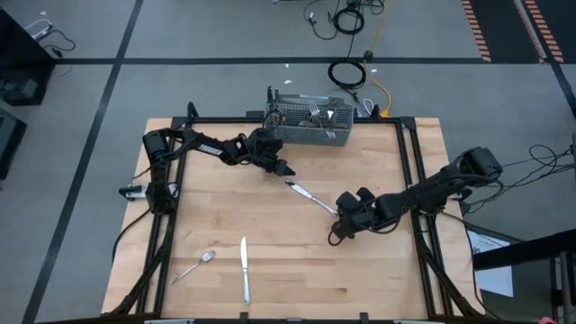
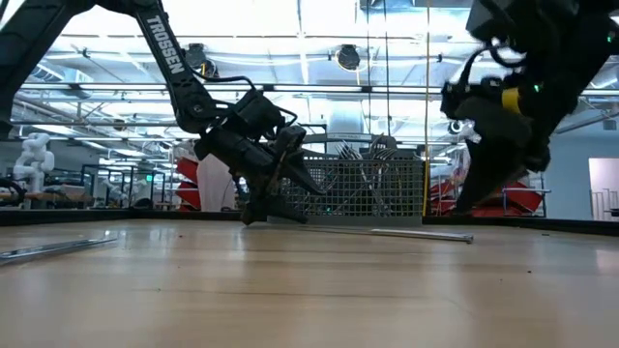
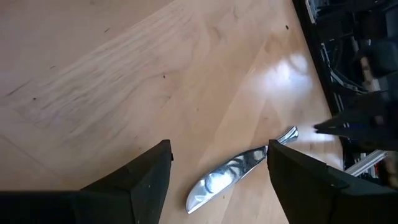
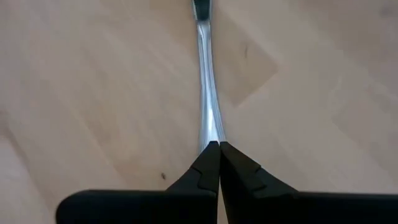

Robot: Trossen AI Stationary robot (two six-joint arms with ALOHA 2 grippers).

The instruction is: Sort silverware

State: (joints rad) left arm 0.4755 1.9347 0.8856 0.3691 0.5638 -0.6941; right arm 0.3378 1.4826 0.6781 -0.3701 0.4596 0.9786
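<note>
One knife (image 1: 310, 197) lying on the surface near centre. Right end effector (image 1: 343, 211) shut and empty near its four-o'clock end; left end effector (image 1: 284, 170), jaws apart, poised over the ten-o'clock tip (blade end). Next, likely: closing left.

hidden: knife (image 4: 208, 93) end under right hand (image 4: 219, 152) | basket (image 1: 310, 126) pieces: too small to tell

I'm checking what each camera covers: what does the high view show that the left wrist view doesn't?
Only the high view: the mesh basket holding silverware, a fork and second knife near the front edge, and the right gripper shut and empty near the knife's end. Only the left wrist: the left gripper open. Both: the centre knife on the table.
</note>
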